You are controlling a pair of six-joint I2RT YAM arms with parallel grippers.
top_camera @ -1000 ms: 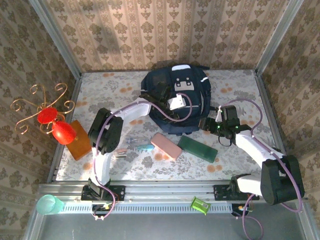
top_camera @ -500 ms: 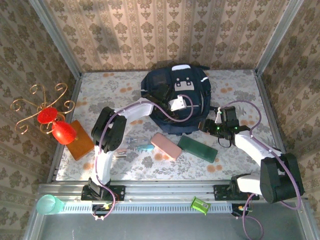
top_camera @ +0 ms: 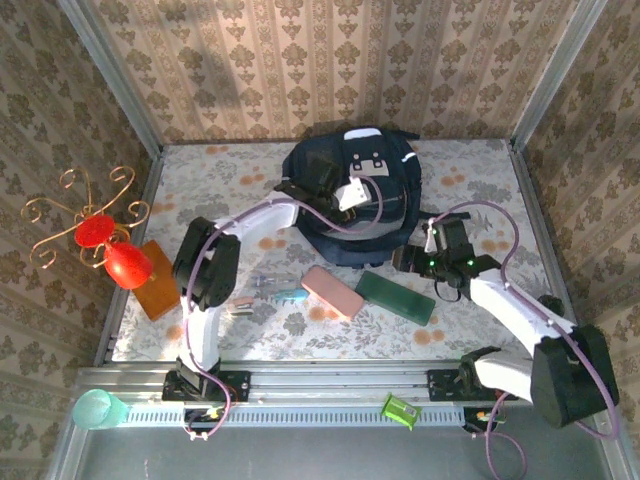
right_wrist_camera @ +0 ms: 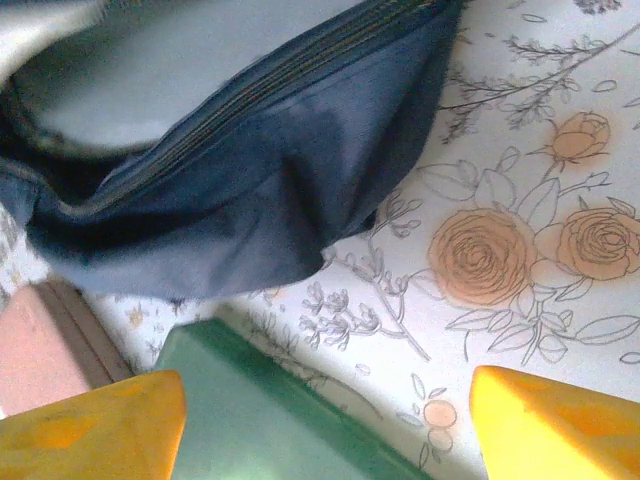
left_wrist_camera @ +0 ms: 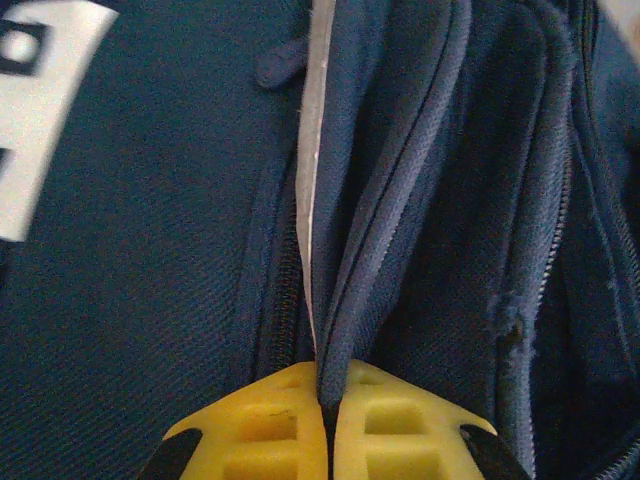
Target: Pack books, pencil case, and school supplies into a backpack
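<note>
The backpack (top_camera: 350, 175) lies flat toward the back of the flowered table (top_camera: 480, 180), the biggest thing here, and it looks soft and floppy, so I'd expect its mouth to sag shut unless someone holds the lip up. The left gripper (top_camera: 352, 193) does just that. In its wrist view the yellow fingers (left_wrist_camera: 390, 415) are pressed tight together on a fold of navy fabric beside the zip. That seam is a sensible spot to hold, being stiffer than the loose cloth. The right gripper (right_wrist_camera: 320, 430) hangs by the bag's near right corner with its jaws spread wide and nothing in them. Under it lies a green slab (top_camera: 395, 297), maybe a book, though I cannot tell. The pencil case (top_camera: 332, 291) lies just off that slab's left end, just in front of the bag. It is pink, rounded and probably light and a little slick, so it is best pinched across its narrow width. The school supplies (top_camera: 270, 292) lie left of it, thin and fiddly and likely to roll. An orange-brown slab (top_camera: 158, 280) and a wire stand (top_camera: 95, 215) with red ornaments stand at the far left, out of the way. The left forearm crosses the bag's near left side, so that approach looks crowded.
</note>
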